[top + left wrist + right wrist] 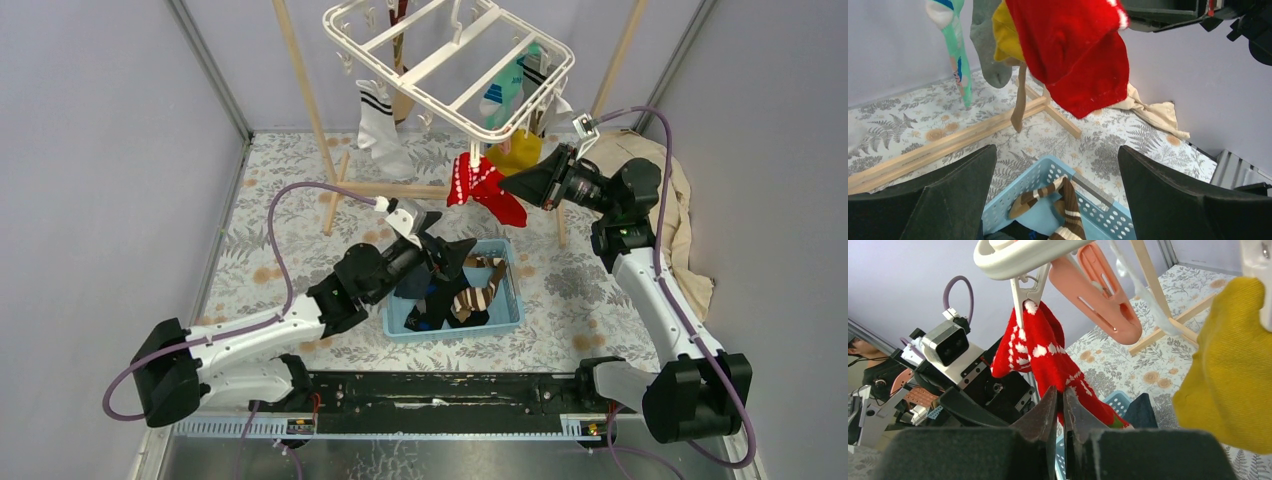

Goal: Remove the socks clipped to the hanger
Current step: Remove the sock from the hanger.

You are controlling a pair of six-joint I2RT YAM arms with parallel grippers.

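Right gripper [1060,407], nearer, pinches the red white-dotted fabric sock [1045,355] hanging bunched and slanted from the white plastic hanger [1013,252]; left gripper [1055,160] gapes empty.

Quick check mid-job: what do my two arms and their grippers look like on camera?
The left arm and right arm have white links, chunky black joints and a purple cable looping alongside. Each wrist carries a small silver-white camera box. The left gripper and right gripper have matte black wedge-shaped fingers.
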